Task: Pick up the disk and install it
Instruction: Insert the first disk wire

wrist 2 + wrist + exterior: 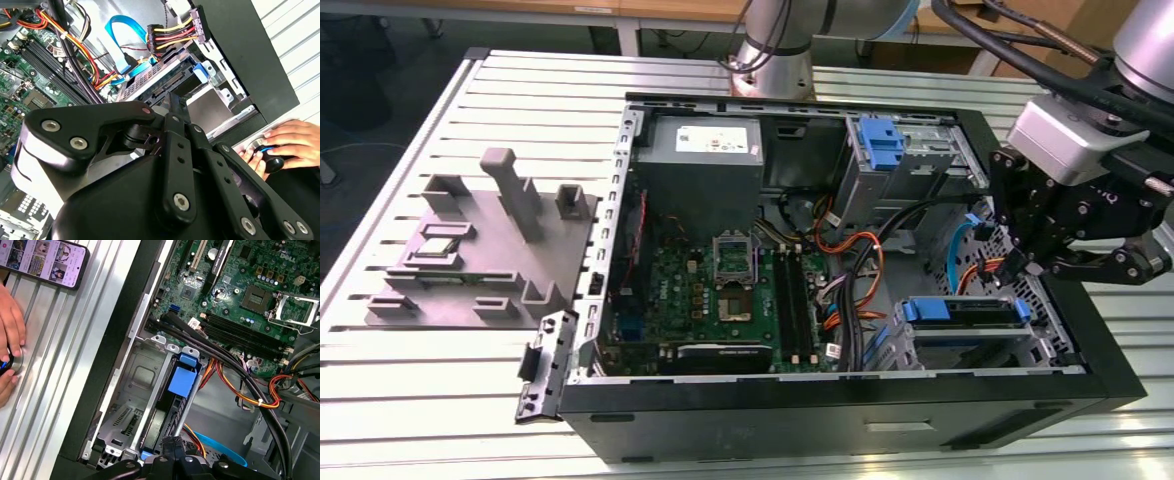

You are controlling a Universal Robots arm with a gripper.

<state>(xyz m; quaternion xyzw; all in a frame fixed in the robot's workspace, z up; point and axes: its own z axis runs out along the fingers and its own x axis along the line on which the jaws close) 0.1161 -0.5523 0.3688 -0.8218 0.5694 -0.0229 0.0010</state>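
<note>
Hovering over the black steel case (854, 420), my gripper (1047, 268) sits beside one blue-framed disk (965, 312); jaws shut.

Legible text: "DELL" on the motherboard.

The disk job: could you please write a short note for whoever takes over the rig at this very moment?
Tool: about level with the top of the open computer case, right over the drive cage. It is shut.
Disk: in its blue carrier, standing in that cage at the case corner on the exterior view's lower right.
Done: the disk is off the table and in the cage.
Left: I cannot confirm that it is fully seated.
Note: a person's hand rests on the table beside the case.
</note>
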